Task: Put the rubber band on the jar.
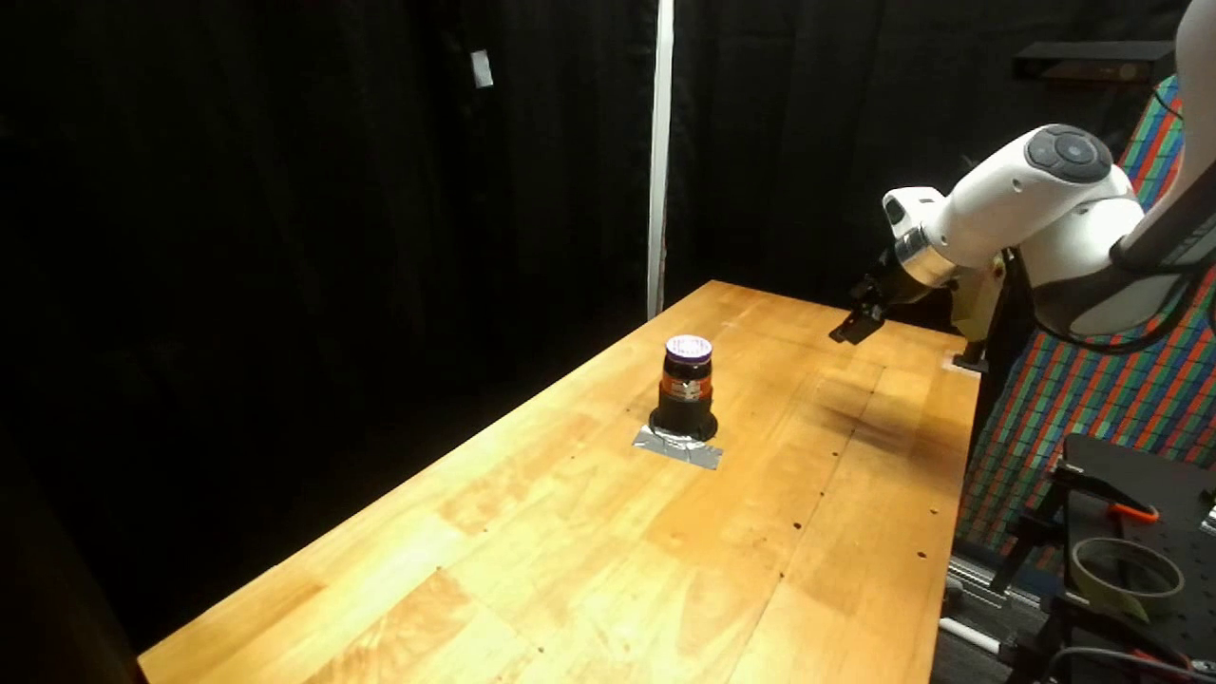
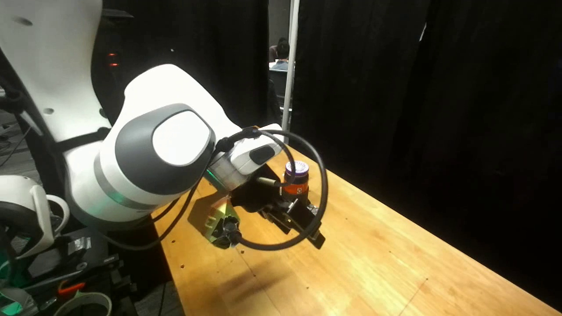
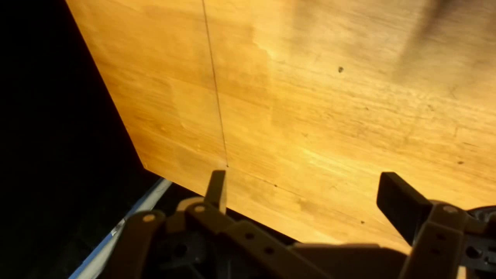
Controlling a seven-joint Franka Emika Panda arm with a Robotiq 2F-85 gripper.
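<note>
Black base (image 1: 682, 419) is showing clearly in an exterior view only; jar (image 1: 686, 386) standing upright above, long axis vertical. Gripper (image 3: 302, 180) jaws are gaping.

Table (image 1: 570, 532) = smooth wood w/ semi-gloss sheen & bright glare; on it, jar (image 1: 686, 382) looks smooth & shiny, lid (image 1: 689, 347) smooth w/ print, label (image 2: 298, 188) papery, tape strip (image 1: 679, 448) metallic-looking, shiny, sl. crinkled. Above table, arm shell (image 1: 993, 204) = smooth plastic-type w/ glossy hilites, collar (image 1: 923, 258) bare shiny metal, fingers (image 3: 401, 205) smooth, matt, & cable (image 2: 324, 188) smooth, rubber-type, low sheen. Beyond table, curtain (image 1: 380, 209) = matt cloth & pole (image 1: 660, 152) smooth, approx. satin; alongside table, checked sheet (image 1: 1031, 427) looks like cloth too.
</note>
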